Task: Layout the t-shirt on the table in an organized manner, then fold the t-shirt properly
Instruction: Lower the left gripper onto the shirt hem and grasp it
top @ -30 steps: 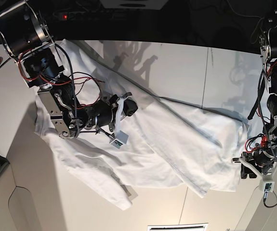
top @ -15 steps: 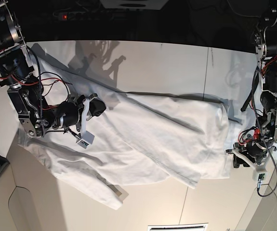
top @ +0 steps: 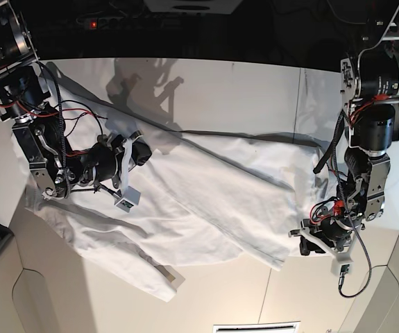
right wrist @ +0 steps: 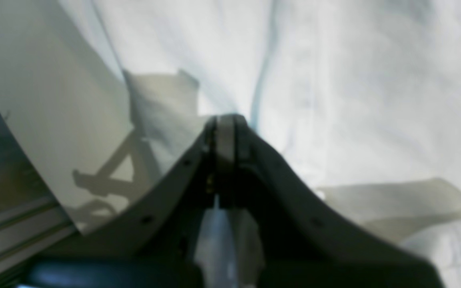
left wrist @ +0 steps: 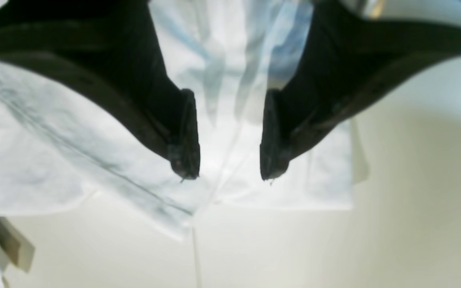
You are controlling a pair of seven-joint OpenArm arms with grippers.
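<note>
- Currently, left gripper (left wrist: 228,150): jaws apart, nothing between them; black fingers (left wrist: 184,132) hang above the shirt (left wrist: 94,132) without touching it, as far as the wrist view shows.
- Below the gap: a white shirt edge, and a thin dark seam (left wrist: 196,256) in the table (left wrist: 334,248) running down from that edge.
- Shirt fabric spreads to the left and behind the fingers in the left wrist view; a sleeve-like flap lies under the right finger, ending in a straight hem. View is soft, finer detail not readable.
- Right gripper (right wrist: 224,120): jaws together, clamped on a fold of shirt (right wrist: 374,100); a strip of white cloth shows pinched between the closed fingers.
- Beyond the right jaws: cloth rises in broad wrinkles; bare table (right wrist: 46,120) to the left with the arm's shadow on it.
- Base view: right gripper (top: 141,151) sits on the image's left, low over the shirt (top: 220,194); left gripper (top: 309,243) is on the image's right, at the shirt's near-right corner.
- Shirt lies crumpled in a long diagonal band across the table (top: 241,90), from far left to near right, with folds and overlapping layers; not flat.
- One end trails to the near-left, ending in a small turned-over tip (top: 171,281).
- Rounded cut-out (top: 39,305) visible in the table's near-left edge.
</note>
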